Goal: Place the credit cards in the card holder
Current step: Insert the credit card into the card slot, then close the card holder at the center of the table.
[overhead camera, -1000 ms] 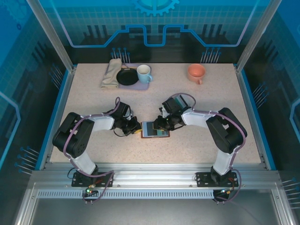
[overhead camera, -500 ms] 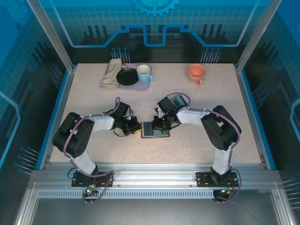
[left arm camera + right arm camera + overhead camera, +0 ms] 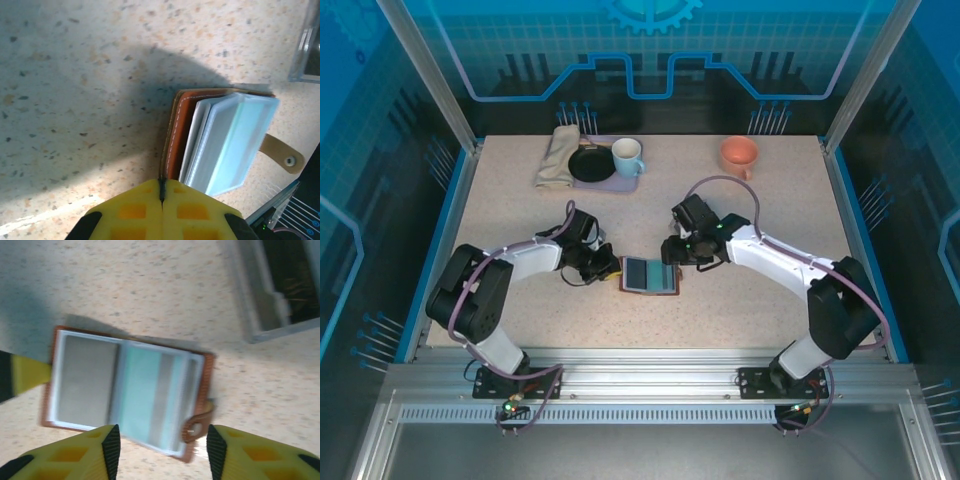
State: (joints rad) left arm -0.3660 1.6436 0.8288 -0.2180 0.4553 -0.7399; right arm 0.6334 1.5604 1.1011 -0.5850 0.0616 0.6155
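Observation:
The brown card holder (image 3: 650,275) lies open on the table between the two arms. A teal credit card (image 3: 140,390) and a grey one (image 3: 87,382) sit in its clear sleeves, and the snap tab (image 3: 197,422) hangs off the right side. My left gripper (image 3: 161,182) is shut on the edge of the holder's brown leather cover (image 3: 181,127); in the top view this left gripper (image 3: 610,270) is at the holder's left edge. My right gripper (image 3: 163,452) is open and raised above the holder's back right corner, touching nothing; from above the right gripper (image 3: 672,252) hangs just behind the holder.
A grey box-shaped tray (image 3: 270,290) stands just beyond the holder. At the back left are a folded cloth (image 3: 557,155), a black dish (image 3: 590,165) and a pale blue mug (image 3: 627,157) on a mat. An orange cup (image 3: 740,155) stands at the back right.
My right gripper has opened and drawn back from the card holder, its arm swinging out to the right. The left gripper has kept its hold on the cover.

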